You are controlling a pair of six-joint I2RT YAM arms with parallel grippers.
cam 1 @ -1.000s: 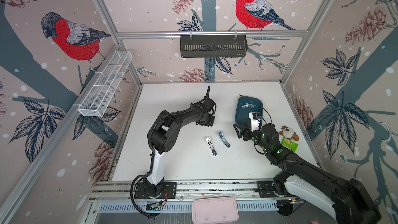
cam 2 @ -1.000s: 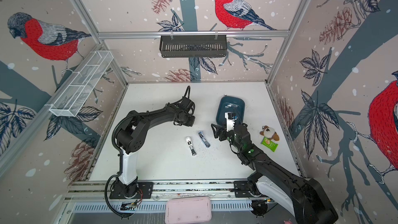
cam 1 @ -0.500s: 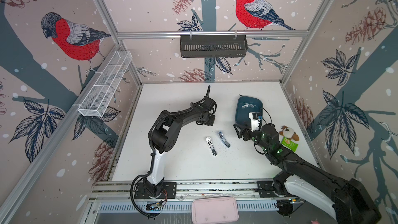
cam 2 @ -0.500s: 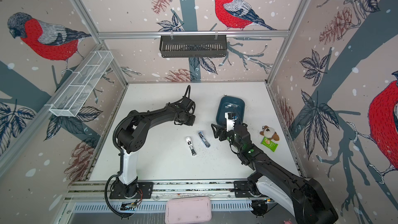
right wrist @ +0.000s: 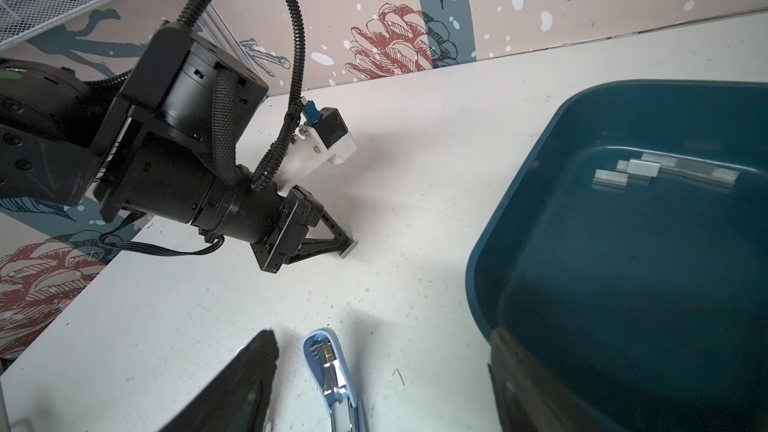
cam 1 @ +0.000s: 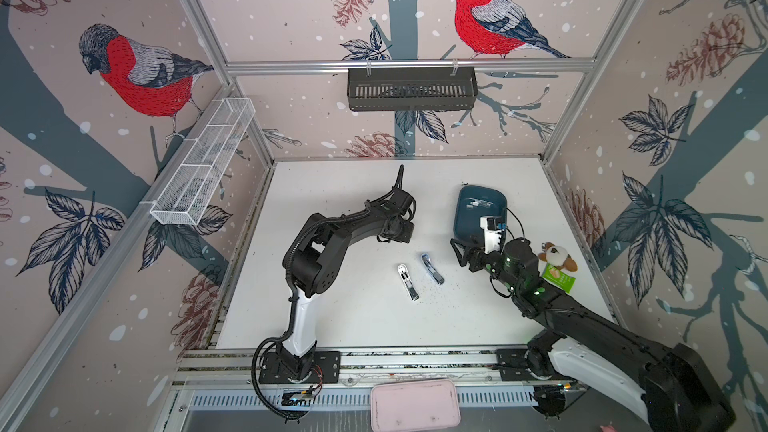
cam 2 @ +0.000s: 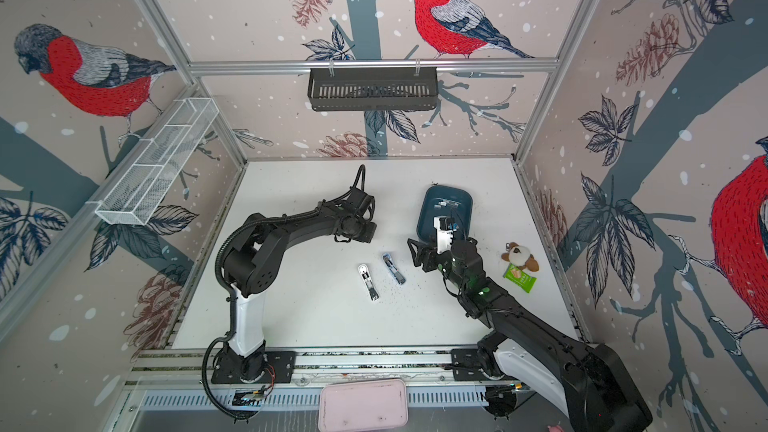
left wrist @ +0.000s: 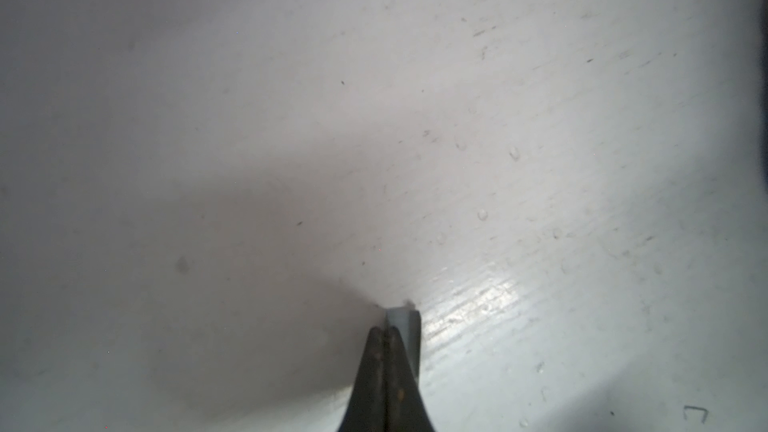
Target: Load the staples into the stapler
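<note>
A staple strip (left wrist: 400, 317) is pinched by the left fingers (left wrist: 374, 367) down at the open desk (cam 1: 332, 317), well away from its edges. The right fingers (right wrist: 245, 384) are held spread, with the blue stapler (right wrist: 328, 371) seen between them and one finger beside the tray (right wrist: 482, 268) rim. More staples (right wrist: 644, 170) are seen lying inside the tray.

A few thin grey staples (right wrist: 645, 169) lie flat in the dark blue tray (right wrist: 540, 209). One short strip (right wrist: 349, 249) is pinched in the left gripper (left wrist: 384, 334), down by the bench (right wrist: 415, 160). The blue stapler (right wrist: 332, 371) lies open (a white stapler (cam 1: 407, 281) lies beside it).
</note>
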